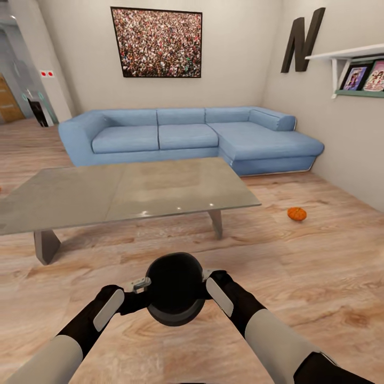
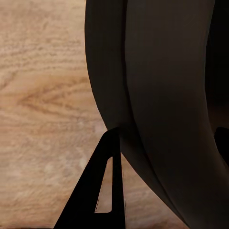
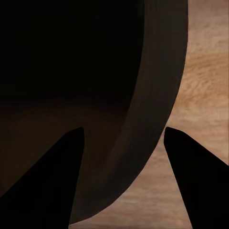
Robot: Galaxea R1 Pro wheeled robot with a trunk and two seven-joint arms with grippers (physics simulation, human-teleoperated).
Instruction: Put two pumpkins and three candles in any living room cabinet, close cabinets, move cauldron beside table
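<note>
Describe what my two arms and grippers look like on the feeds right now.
Both arms match: pale grey forearm shells, then black wrist sections carrying an oblong light-grey panel each. The left gripper and right gripper have small grey parts at the tip. In the wrist views the fingers are flat black tapered wedges; one left finger has a slot cut through.

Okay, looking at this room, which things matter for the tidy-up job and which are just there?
Part of the job:
cauldron, held between left claw and right claw
table
pumpkin on the floor

Just there:
blue sofa
wall picture
letter N
shelf with framed photos
</note>
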